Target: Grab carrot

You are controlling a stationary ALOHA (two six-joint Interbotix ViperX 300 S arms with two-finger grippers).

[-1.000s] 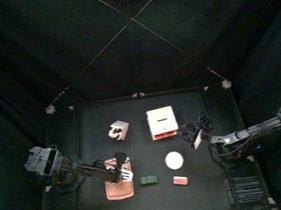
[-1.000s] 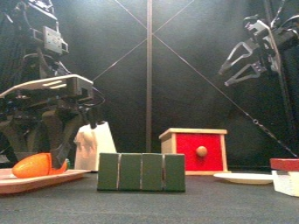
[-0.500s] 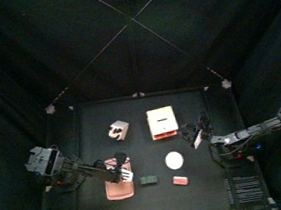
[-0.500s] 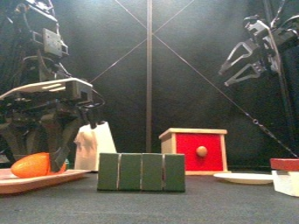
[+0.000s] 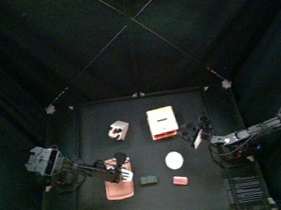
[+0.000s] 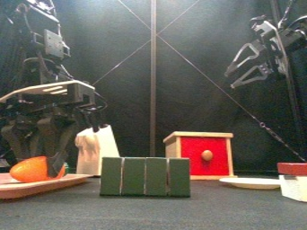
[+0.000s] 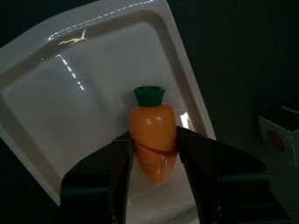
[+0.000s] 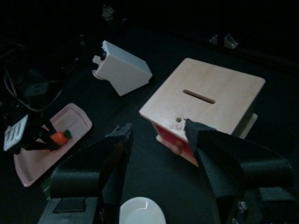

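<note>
Stage: pre-grasp | my left gripper (image 7: 162, 163) jaws parted, straddling carrot (image 7: 153, 131) on tray (image 7: 70, 79) | remaining: clamp, lift

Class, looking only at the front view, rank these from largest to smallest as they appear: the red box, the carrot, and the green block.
1. Green block, though it stands nearest the camera, which may flatter it.
2. Red box, slightly smaller.
3. Carrot, clearly smallest.

carrot (image 7: 153, 140) on tray (image 7: 70, 87) | tray left | box (image 6: 202, 154) right of tray
</note>
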